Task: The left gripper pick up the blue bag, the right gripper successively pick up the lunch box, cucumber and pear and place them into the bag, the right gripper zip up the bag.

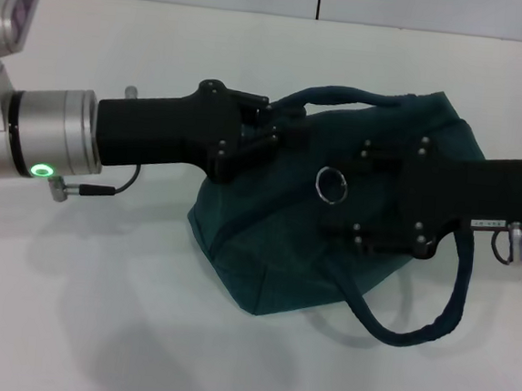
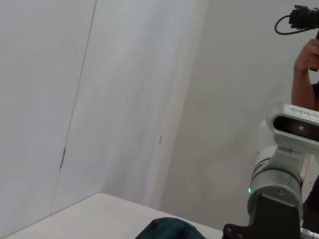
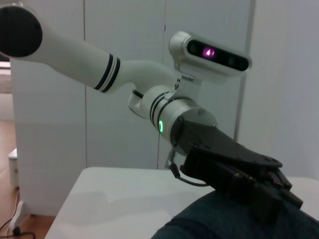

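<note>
Both grippers, left gripper and right gripper, meet over the blue bag.

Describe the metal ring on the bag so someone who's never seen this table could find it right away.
On the white table lies a dark teal blue bag, with the left gripper and right gripper over it. Between them, on the fabric, sits the metal ring: a small silver circle, the only shiny thing on the cloth.
</note>
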{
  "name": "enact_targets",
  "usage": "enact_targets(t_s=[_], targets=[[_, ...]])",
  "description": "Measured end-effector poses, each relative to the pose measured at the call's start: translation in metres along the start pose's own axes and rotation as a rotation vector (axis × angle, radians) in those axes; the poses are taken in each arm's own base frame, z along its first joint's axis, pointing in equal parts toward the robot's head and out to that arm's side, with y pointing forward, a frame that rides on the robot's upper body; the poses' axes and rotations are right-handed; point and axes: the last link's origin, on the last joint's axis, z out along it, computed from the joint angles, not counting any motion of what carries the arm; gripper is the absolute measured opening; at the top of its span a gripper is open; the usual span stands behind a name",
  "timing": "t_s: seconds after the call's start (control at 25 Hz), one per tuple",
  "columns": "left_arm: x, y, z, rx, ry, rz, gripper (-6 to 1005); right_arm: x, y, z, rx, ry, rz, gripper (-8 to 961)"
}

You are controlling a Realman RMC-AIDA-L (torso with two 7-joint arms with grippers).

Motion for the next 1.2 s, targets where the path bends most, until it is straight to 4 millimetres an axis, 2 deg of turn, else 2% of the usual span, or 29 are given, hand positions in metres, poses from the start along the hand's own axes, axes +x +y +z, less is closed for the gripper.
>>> enact_targets(t_s=[0.6,0.84,0.96,1.16,1.2], targets=[[-0.007,0.001,-0.001,0.015,0.007,0.015,122,-0.007,-0.003,-0.008,-0.021,0.028,-0.049,364],[-0.006,-0.001,0.000,0.025,0.008,0.022,121,-0.022,-0.008,-0.018,-0.009,-0.001,-0.077,363],[-0.005,-0.002,0.001,0.024,0.009,0.027,121,-0.038,-0.009,-0.019,-0.027,0.011,-0.103,363],[-0.006,-0.001,-0.001,0.031,0.014,0.034,119,-0.035,-0.009,-0.028,0.024,-0.003,-0.114,329],[-0.006,-0.001,-0.001,0.032,0.016,0.034,119,-0.033,-0.009,-0.032,0.042,-0.008,-0.112,294]])
